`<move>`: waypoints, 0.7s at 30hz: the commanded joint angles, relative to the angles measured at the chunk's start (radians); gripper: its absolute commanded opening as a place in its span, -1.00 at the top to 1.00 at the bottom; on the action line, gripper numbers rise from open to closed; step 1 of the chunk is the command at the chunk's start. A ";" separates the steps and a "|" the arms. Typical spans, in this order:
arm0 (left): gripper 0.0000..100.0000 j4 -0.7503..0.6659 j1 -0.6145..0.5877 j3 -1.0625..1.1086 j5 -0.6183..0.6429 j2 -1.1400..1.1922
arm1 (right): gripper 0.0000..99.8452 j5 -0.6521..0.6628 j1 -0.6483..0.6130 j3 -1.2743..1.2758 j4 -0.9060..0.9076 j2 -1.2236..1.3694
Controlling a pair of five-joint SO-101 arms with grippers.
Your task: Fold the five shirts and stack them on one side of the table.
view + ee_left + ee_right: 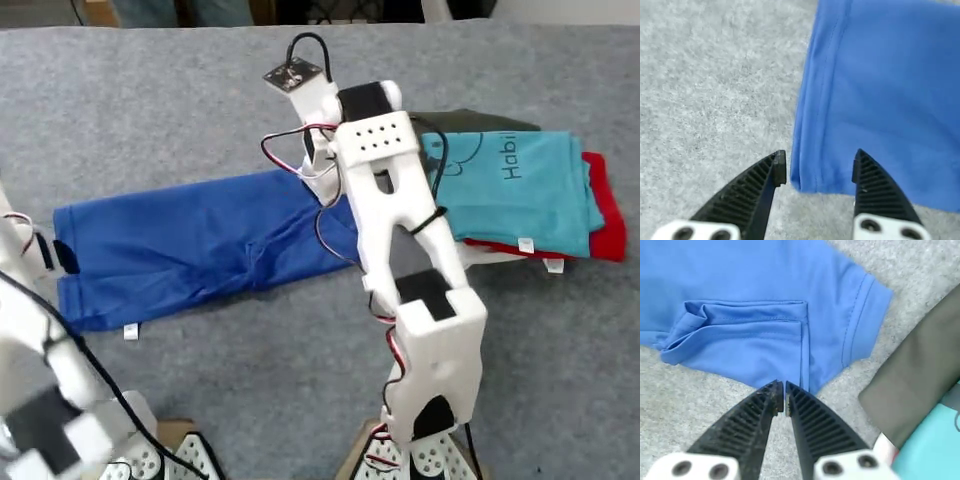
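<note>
Left tool (pixel 819 162) is hanging wide open over the grey worktop (pixel 705 90), with one corner of the blue shirt (pixel 890 90) showing between its tips. From there the shirt is lying flat and stretching away ahead of it. Right tool (pixel 785 392) is sitting with tips almost together at the shirt's other end, by a folded sleeve. Cloth between them: cannot tell. Just beside this tool a stack is lying, with a teal shirt (pixel 520 190) on top and a red shirt (pixel 605 225) and a dark shirt (pixel 915 375) peeking out beneath.
</note>
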 commanded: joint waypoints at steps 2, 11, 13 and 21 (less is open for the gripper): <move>0.51 0.005 -0.005 -0.183 0.011 0.232 | 0.97 -0.002 0.008 -0.044 0.008 -0.064; 0.53 0.035 -0.004 -0.516 0.005 0.721 | 0.97 -0.009 0.006 -0.050 0.025 -0.070; 0.57 0.110 -0.004 -0.602 0.003 0.806 | 0.97 -0.009 0.006 -0.051 0.032 -0.071; 0.95 0.400 -0.004 -1.055 0.003 1.103 | 0.97 -0.009 -0.014 -0.056 0.031 -0.087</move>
